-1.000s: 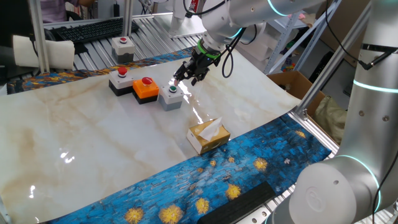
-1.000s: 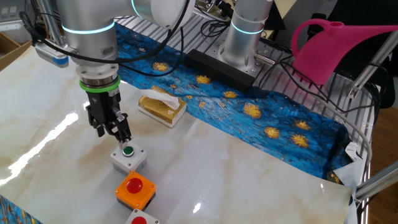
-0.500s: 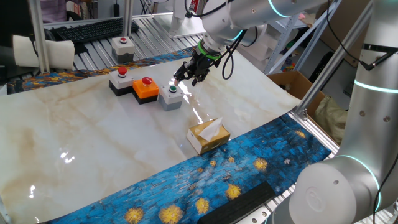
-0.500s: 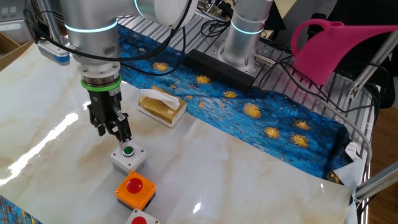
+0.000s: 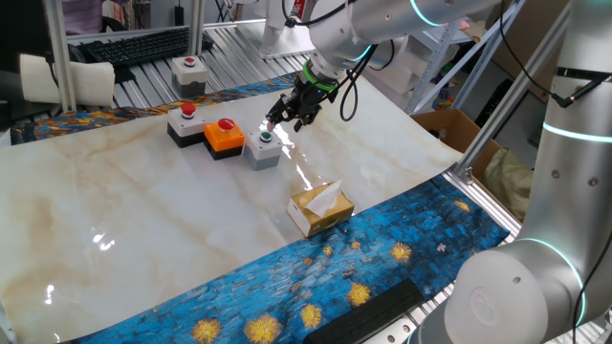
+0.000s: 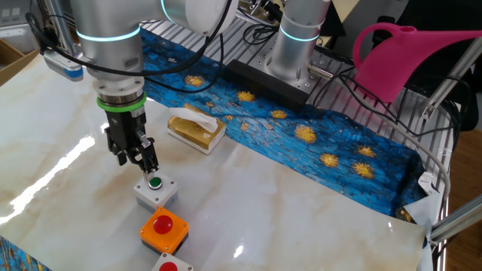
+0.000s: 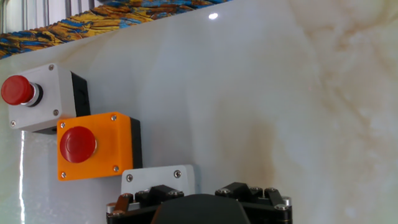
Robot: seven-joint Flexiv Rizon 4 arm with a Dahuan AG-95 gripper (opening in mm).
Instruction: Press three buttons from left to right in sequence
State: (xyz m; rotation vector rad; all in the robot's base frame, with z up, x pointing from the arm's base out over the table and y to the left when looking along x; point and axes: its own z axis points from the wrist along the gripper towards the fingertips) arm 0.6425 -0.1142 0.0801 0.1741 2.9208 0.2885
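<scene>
Above, the metal claw [image 6: 143, 159] hovers over a boxy grey button [image 6: 156, 190].

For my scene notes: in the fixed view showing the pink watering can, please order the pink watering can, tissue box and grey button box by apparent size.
1. pink watering can
2. tissue box
3. grey button box

The two boxes look close in size.

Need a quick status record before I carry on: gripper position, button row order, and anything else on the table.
gripper: poised just above the grey box with the green button; contact not discernible
row, left to right in one fixed view: light grey box with a black base, orange box, grey box
buttons: red, red, green
other: tissue box nearer the arm's base; separate pale grey box behind the row
</scene>
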